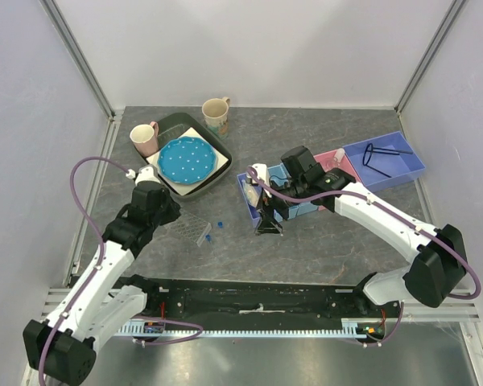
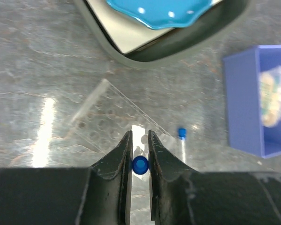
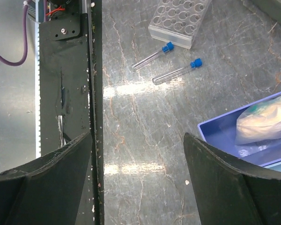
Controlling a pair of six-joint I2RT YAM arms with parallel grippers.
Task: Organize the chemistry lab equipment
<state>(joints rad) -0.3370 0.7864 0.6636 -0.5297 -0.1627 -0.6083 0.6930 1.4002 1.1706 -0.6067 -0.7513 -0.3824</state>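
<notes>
A: Where was the tube?

B: The left gripper (image 2: 139, 134) had it. Its fingers (image 2: 121, 157) were almost together, squeezed on the blue-capped tube (image 2: 140, 165).

A: Which way did it point?

B: At a slant. In the left wrist view I saw only its round blue cap, so the long part ran away from the camera, down toward the table (image 2: 33, 70).

A: What was under it?

B: The clear rack (image 2: 100, 119) with its rows of holes. It lay right below the fingertips and a bit to the left. I think the next job was to push the tube down into a hole, so the tube had to line up over one.

A: And the other arm?

B: The right gripper (image 3: 138, 136) had its fingers wide apart, with nothing between them. It hung just beside the blue tray (image 3: 215, 131) with the whitish bag (image 3: 264, 119) in it.

A: Any more tubes?

B: Two loose tubes (image 3: 152, 57) lay flat on the table, side by side, near the rack. They sat between the two arms, out ahead of the right fingers. The left arm was the one nearer the rack.
</notes>
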